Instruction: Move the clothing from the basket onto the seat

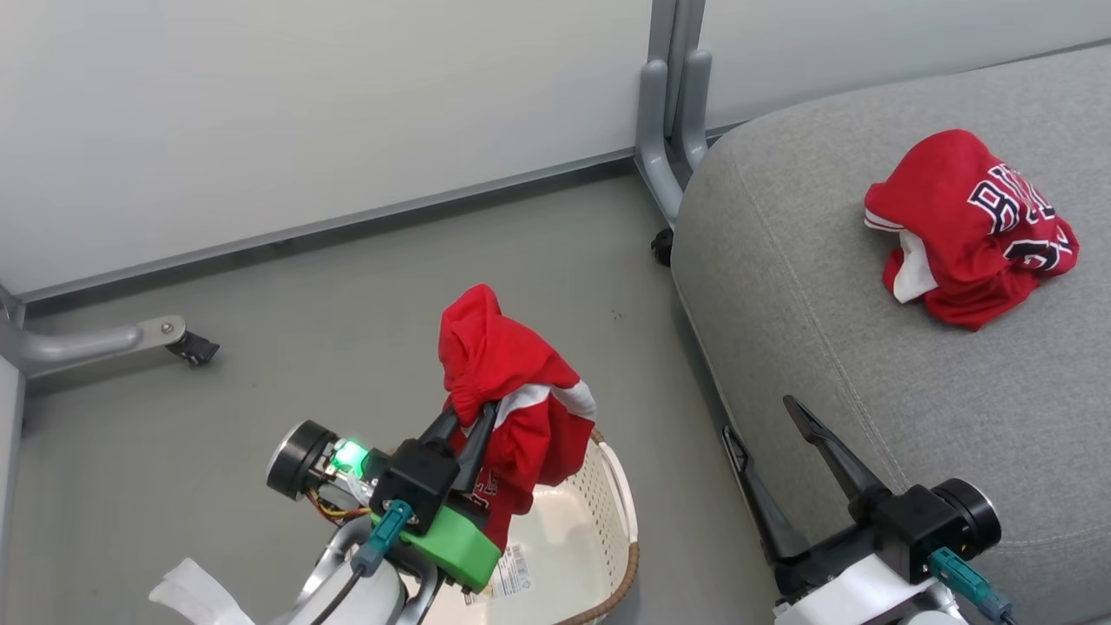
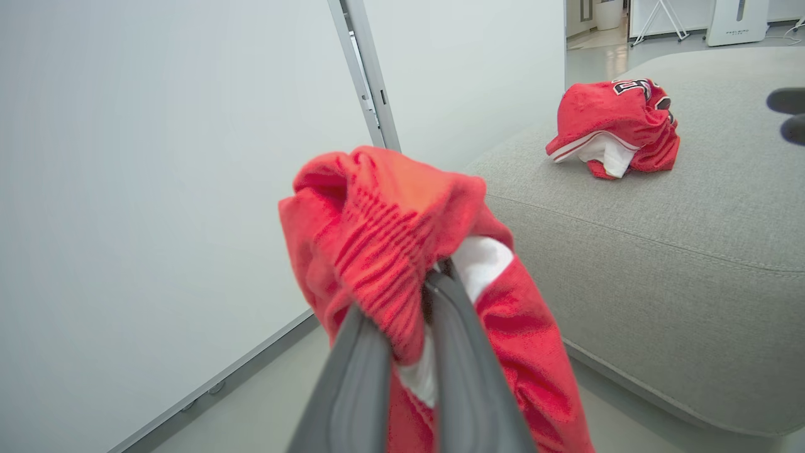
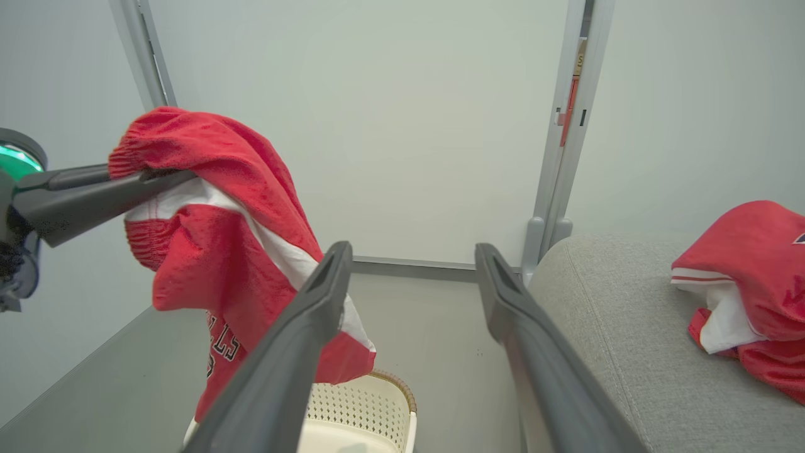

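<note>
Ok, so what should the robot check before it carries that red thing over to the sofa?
1. Left tool shut firmly on the red garment: ok.
2. Garment's hem lifted clear of the basket: cannot tell, it hangs close over the rim.
3. Bare space on the seat beside the jersey lying there: ok.
4. Right tool open and empty: ok.
5. Nothing else left in the basket: cannot tell, the garment hides part of it.
</note>
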Motion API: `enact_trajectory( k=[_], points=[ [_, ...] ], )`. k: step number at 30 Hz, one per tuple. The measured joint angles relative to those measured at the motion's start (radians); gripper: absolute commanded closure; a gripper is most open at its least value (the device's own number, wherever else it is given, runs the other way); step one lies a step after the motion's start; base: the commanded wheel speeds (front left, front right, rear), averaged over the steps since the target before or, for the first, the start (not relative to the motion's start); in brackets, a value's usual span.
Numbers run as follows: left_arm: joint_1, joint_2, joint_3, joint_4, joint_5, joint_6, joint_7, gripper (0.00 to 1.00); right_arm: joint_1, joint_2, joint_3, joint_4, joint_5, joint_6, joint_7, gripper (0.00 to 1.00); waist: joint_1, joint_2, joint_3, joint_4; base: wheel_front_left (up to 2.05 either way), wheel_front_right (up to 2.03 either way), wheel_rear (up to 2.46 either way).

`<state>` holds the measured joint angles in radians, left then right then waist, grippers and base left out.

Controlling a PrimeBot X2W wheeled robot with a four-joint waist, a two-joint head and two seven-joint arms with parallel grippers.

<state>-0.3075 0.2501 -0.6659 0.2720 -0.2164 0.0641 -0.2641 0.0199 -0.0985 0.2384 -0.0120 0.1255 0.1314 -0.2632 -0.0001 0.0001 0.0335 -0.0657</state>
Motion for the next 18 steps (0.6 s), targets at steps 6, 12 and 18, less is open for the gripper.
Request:
enact_trajectory(
  k=[6, 12, 18],
  points=[
    [0.000, -0.004, -0.028, -0.051, 0.024, -0.034, 0.000, 1.00, -0.009, -0.020, 0.033, 0.022, 0.006, 0.000, 0.000, 0.00, 0.0000, 0.0000, -0.039, -0.003, 0.00, 0.00, 0.00],
    [-0.002, -0.015, -0.083, -0.080, 0.033, -0.084, 0.005, 1.00, -0.057, -0.060, 0.085, 0.065, 0.006, 0.000, 0.000, 0.00, 0.0000, 0.0000, -0.032, 0.010, 0.00, 0.00, 0.00],
    [-0.015, -0.053, -0.121, -0.132, -0.011, -0.137, 0.017, 1.00, -0.103, -0.117, 0.170, 0.143, 0.022, 0.000, 0.000, 0.00, 0.0000, 0.0000, -0.022, 0.020, 0.00, 0.00, 0.00]
  ],
)
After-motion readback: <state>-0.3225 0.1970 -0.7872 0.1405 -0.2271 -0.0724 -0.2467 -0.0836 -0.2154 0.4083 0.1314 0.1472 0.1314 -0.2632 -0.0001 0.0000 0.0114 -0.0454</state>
